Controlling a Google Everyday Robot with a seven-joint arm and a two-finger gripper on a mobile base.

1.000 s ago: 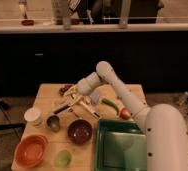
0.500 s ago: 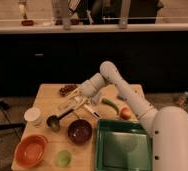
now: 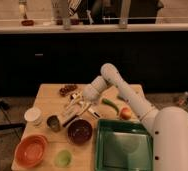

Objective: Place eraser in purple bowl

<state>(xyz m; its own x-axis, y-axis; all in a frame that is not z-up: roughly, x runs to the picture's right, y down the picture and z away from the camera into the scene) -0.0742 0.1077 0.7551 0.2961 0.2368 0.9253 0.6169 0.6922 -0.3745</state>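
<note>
Your robot's hand hangs low over the wooden counter, fingers drawn nearly together. The small flat dark-topped eraser seems to lie at its tip, long axis slanting down-left; whether it is gripped is unclear. The round maroon-purple bowl sits near, just below the hand, toward you.
</note>
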